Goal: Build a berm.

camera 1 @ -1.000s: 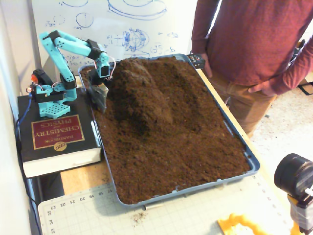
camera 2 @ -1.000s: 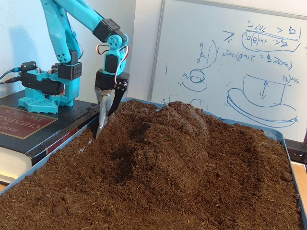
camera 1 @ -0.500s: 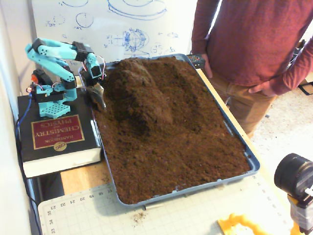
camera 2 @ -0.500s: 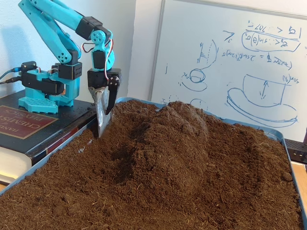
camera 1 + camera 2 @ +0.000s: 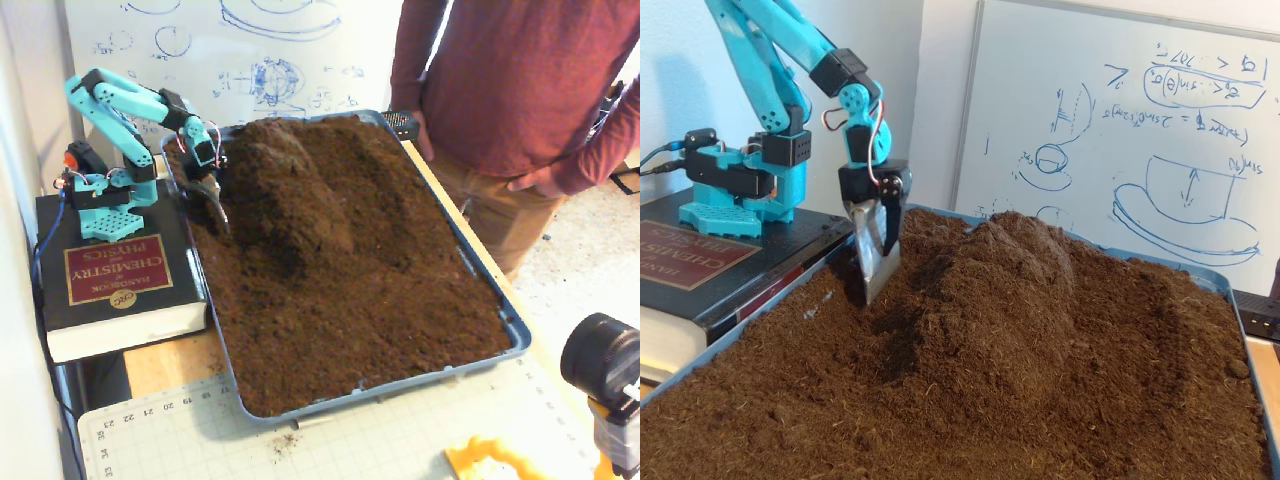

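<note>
Since the last frames the arm swung its gripper (image 5: 876,270) back toward the berm (image 5: 1015,290), metal scoop (image 5: 873,262) tip now touching soil at the ridge's left foot. The jaws look nearly closed. Berm fills part of the blue tray (image 5: 515,335)'s far half.

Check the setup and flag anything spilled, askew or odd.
A few crumbs of soil lie spilled on the cutting mat, just outside the blue tray, near its front edge. The arm's base stands on a thick book rather than on the table, an improvised mount. The berm looks intact.
</note>
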Controlling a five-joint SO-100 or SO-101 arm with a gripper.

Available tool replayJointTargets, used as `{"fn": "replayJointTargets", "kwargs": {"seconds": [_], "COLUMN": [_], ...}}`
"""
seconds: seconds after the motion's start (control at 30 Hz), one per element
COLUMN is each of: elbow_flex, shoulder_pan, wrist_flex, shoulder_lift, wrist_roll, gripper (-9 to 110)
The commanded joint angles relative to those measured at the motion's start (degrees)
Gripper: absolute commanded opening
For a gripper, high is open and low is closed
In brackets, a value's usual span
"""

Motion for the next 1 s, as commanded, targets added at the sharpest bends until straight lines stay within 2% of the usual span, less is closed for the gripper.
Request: {"fn": "replayJointTargets", "kwargs": {"seconds": [0.0, 0.4, 0.97], "elbow_flex": [-5.2, -19.3, -30.0], "shoulder_pan": [0.1, -0.4, -1.8], "wrist_flex": [-5.4, -10.9, -11.0], "shoulder_lift": [-3.8, -15.1, -15.6], "wrist_roll": [0.7, 1.0, 1.4], "gripper": [1, 1, 1]}}
